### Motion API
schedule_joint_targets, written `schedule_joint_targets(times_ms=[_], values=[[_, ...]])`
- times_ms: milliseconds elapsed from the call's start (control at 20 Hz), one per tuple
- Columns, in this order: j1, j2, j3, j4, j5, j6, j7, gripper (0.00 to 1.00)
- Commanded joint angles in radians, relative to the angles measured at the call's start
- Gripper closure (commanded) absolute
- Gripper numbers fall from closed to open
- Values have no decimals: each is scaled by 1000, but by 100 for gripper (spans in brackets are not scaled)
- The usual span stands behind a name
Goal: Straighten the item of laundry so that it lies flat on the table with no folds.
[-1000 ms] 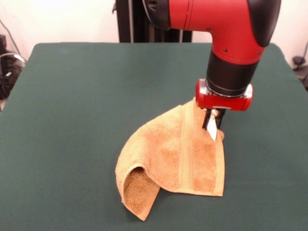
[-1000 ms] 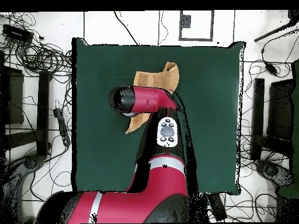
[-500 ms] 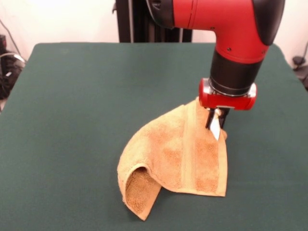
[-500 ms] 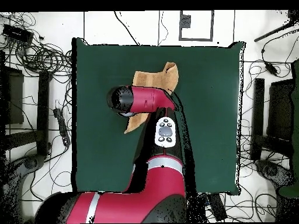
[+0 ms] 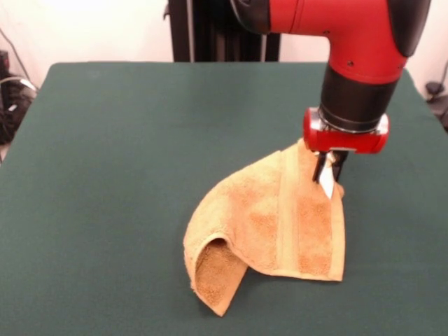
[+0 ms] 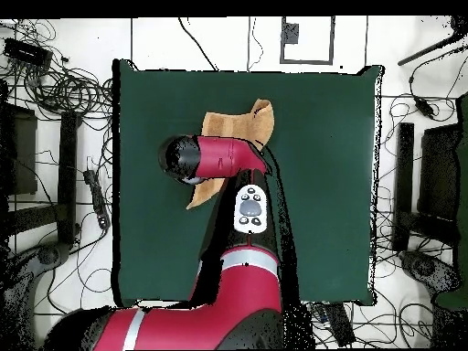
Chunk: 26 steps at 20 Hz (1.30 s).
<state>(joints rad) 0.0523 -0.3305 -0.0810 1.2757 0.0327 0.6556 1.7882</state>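
Under the gripper (image 5: 329, 176), towel (image 5: 269, 227) corner pinched, lifted.

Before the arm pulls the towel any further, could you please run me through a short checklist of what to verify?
1. Tool shut on a towel corner: ok; the corner is lifted at the tool.
2. Towel flat with no folds: not ok; the front view shows its near left end curled under into a loop, and the rest drapes up toward the tool.
3. Table space to spread the towel out: ok; bare green cloth lies on all sides.
4. Towel fully on the table: ok in the front view.
5. Middle part of the towel in the overhead view: cannot tell; the arm covers it.
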Motion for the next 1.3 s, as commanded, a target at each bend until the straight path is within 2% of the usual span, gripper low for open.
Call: schedule_joint_targets(times_ms=[50, 400, 550, 600, 700, 800, 850, 1300], values=[[59, -5, 48, 107, 78, 51, 272, 100], [70, 19, 15, 67, 76, 57, 260, 100], [90, 32, -28, 50, 72, 44, 296, 100], [105, 51, -63, 17, 62, 51, 315, 100], [113, 62, -87, 19, 67, 9, 343, 100], [106, 57, -73, 42, 71, -30, 318, 100], [105, 58, -74, 43, 75, -37, 306, 0], [92, 53, -55, 50, 79, -29, 270, 0]])
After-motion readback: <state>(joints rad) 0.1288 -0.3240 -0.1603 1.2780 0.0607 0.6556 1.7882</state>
